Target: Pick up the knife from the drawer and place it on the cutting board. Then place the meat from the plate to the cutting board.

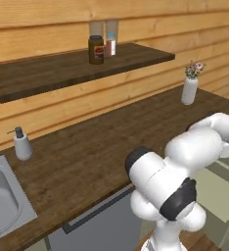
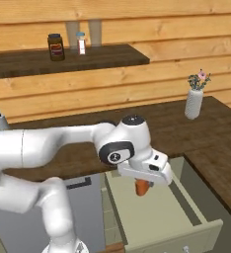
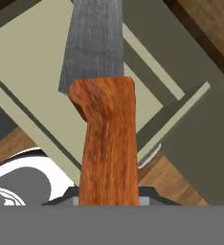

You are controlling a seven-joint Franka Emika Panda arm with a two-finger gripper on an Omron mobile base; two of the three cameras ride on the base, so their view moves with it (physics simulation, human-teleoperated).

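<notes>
My gripper (image 2: 142, 184) hangs over the open pale sage-green drawer (image 2: 157, 217), shut on the knife. In the right base view the knife's reddish-brown wooden handle (image 2: 142, 187) pokes out below the hand. The hand view shows that handle (image 3: 109, 143) rising from between the jaws of the gripper (image 3: 109, 200). The grey blade (image 3: 95, 43) points away, over the drawer's floor (image 3: 32, 62). In the left base view the drawer (image 1: 219, 193) lies at the right, behind the arm. The cutting board, the plate and the meat are out of view.
A white vase with flowers (image 2: 193, 103) stands on the dark wooden counter (image 1: 87, 152) at the back right. A soap dispenser (image 1: 22, 146) and a sink (image 1: 1, 201) are at the left. Jars (image 2: 56, 47) sit on the wall shelf. A grey dishwasher front (image 1: 104, 225) lies left of the drawer.
</notes>
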